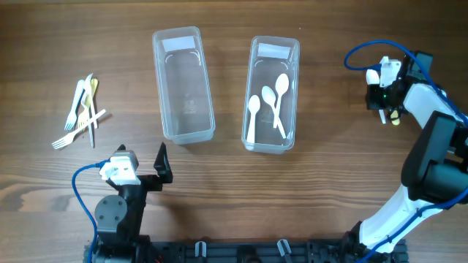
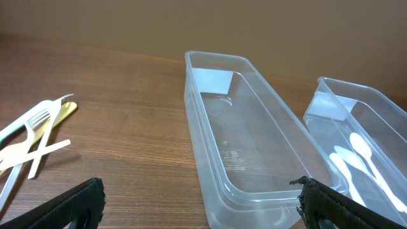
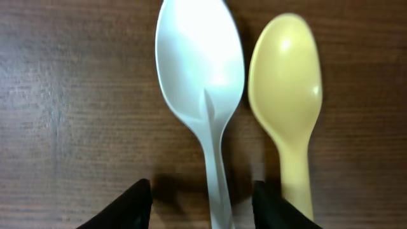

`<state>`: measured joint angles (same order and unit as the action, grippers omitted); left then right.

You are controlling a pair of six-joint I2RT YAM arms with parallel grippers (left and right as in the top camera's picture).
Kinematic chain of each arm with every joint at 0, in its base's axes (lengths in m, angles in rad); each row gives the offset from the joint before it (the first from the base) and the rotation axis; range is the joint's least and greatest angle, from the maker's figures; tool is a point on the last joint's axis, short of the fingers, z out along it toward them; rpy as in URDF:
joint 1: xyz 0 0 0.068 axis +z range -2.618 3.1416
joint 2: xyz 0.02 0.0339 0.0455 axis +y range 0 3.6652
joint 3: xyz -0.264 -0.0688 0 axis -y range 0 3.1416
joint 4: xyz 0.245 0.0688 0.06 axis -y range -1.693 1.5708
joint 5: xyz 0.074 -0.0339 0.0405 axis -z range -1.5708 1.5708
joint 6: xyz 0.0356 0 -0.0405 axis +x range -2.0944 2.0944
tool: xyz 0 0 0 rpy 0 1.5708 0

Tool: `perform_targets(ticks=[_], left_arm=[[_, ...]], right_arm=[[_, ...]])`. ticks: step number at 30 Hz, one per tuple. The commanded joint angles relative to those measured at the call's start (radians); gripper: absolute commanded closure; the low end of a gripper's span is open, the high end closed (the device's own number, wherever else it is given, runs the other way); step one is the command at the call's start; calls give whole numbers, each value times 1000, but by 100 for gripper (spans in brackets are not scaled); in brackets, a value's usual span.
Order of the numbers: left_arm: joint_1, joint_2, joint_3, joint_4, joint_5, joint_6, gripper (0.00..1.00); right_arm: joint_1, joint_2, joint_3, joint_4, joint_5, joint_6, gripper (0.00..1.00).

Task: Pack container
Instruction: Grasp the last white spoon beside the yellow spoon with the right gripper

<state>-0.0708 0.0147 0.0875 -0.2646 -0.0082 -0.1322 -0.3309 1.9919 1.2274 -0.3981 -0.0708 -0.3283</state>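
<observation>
Three white spoons (image 1: 268, 95) in clear container (image 1: 273, 50)

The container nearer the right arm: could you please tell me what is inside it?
Three white spoons lie in the container, bowls toward the far end. Its clear walls hide nothing; only the floor beneath them is covered.
</observation>
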Motion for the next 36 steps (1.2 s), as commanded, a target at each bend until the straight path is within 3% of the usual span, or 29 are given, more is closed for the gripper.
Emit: perform_targets(ticks=[1, 7, 17, 20, 21, 25, 30, 36], left_arm=[[6, -8, -6, 3, 16, 23, 0], [6, -8, -6, 3, 16, 23, 0], [6, -8, -6, 3, 16, 23, 0], [6, -8, -6, 3, 16, 23, 0], [6, -8, -6, 3, 16, 23, 0], [6, -8, -6, 3, 16, 23, 0], [6, -8, -6, 3, 16, 23, 0], [6, -8, -6, 3, 16, 23, 0]], right_arm=[[2, 15, 5, 29, -16, -12, 46], [2, 15, 5, 46, -16, -12, 58], [2, 48, -17, 56, -40, -12, 60], [2, 60, -17, 56, -42, -9, 79], [3, 60, -16, 54, -42, 2, 96], [18, 27, 23, 2, -43, 75, 96], [90, -138, 158, -146, -62, 95, 96], [215, -370, 164, -137, -154, 129, 96]])
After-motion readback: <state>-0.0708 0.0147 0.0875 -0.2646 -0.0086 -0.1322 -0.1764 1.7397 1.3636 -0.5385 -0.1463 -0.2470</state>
